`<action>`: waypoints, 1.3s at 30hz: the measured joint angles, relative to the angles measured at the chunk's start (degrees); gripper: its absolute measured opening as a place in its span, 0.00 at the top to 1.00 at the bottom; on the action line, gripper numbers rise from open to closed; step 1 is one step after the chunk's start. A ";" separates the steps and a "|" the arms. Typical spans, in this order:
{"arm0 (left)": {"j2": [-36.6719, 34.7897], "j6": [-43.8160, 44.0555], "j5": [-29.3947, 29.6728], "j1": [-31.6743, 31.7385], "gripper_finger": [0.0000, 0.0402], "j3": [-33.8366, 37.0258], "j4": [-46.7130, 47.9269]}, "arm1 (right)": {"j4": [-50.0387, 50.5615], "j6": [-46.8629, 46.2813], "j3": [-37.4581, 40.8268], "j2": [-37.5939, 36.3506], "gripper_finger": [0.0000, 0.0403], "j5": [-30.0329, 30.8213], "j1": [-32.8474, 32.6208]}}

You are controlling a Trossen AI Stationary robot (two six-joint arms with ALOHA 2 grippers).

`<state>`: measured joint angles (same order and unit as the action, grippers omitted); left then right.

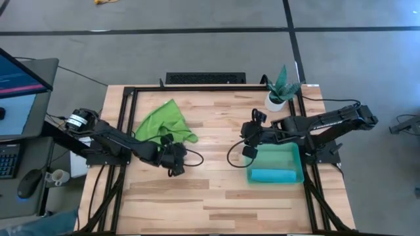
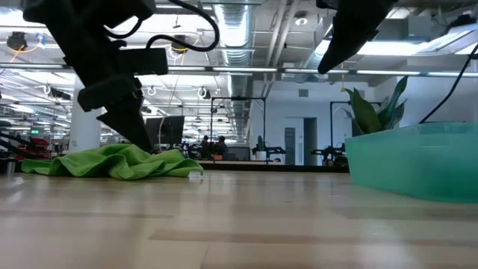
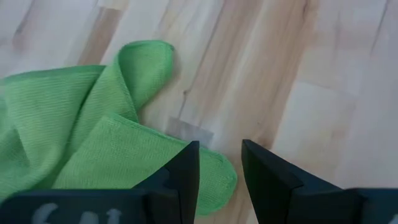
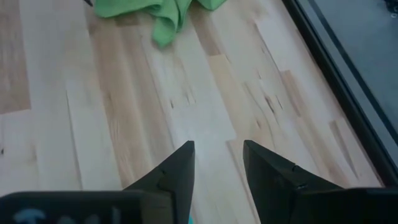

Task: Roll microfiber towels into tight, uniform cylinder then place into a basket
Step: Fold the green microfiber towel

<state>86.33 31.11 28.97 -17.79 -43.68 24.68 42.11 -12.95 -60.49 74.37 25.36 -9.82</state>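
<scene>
On the left I hold the left gripper (image 3: 219,163) low at the near corner of the crumpled lime green towel (image 1: 163,122), its fingers a narrow gap apart and empty, I think to catch that edge for rolling. On the right, the right gripper (image 4: 217,160), also narrowly parted and empty, hangs beside the basket (image 1: 298,159), where a blue roll (image 1: 272,175) lies. I read no writing anywhere.

The left arm is stretched in from the table's left edge, and its gripper (image 1: 176,157) is held low with the jaws parted by a narrow gap. The right arm is reached in from the right edge, its gripper (image 1: 251,134) raised, jaws likewise slightly parted and empty.
</scene>
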 joint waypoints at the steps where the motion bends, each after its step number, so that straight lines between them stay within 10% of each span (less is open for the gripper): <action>1: 0.24 0.02 0.02 -0.02 0.72 -0.02 -0.10 | -0.08 0.00 0.00 0.00 0.61 0.00 0.05; 25: 2.55 2.23 -0.42 0.77 0.72 13.53 -18.90 | -4.46 0.00 -0.02 -0.01 0.66 0.00 0.22; 39: 2.76 -3.00 0.67 -0.33 0.99 15.23 -21.67 | -10.60 0.02 -0.02 -0.02 0.66 -1.95 0.22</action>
<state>89.09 28.11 29.64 -18.12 -28.45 3.01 31.51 -12.93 -60.51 74.35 23.42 -9.61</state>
